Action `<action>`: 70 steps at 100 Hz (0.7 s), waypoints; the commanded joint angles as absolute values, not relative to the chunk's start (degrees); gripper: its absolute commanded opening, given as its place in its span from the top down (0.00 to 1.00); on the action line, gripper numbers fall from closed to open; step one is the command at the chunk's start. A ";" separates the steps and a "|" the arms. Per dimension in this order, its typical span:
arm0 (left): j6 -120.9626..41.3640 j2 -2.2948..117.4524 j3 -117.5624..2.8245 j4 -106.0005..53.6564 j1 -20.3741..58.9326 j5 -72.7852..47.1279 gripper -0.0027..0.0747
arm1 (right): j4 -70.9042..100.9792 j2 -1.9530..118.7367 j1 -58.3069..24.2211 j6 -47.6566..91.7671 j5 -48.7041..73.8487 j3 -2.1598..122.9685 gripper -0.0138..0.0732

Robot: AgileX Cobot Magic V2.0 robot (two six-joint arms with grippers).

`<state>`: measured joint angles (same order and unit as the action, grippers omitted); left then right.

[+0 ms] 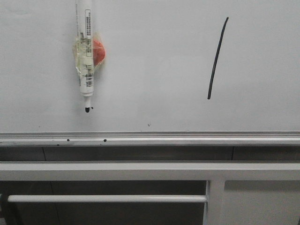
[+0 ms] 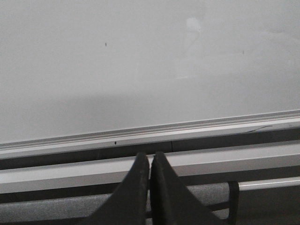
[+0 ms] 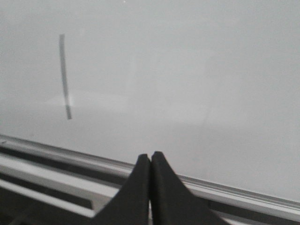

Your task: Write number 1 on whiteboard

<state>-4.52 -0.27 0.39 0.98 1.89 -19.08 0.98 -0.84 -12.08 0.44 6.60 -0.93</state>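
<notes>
The whiteboard fills the front view, with a silver ledge along its bottom edge. The number 1, a thin black slanted stroke, is on the board's right half; it also shows in the right wrist view. A marker pen hangs upright on the board's left, tip down, taped beside a red magnet. My left gripper is shut and empty below the ledge. My right gripper is shut and empty, in front of the ledge. Neither gripper shows in the front view.
Grey-white metal frame bars run below the ledge, with a thinner rail and an upright post. A few tiny black dots mark the board. The left wrist view shows the board without the stroke.
</notes>
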 commanded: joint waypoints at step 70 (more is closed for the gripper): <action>-4.35 -1.57 0.65 1.08 1.78 -15.75 0.99 | 1.93 -1.41 9.11 0.76 18.34 -2.32 0.91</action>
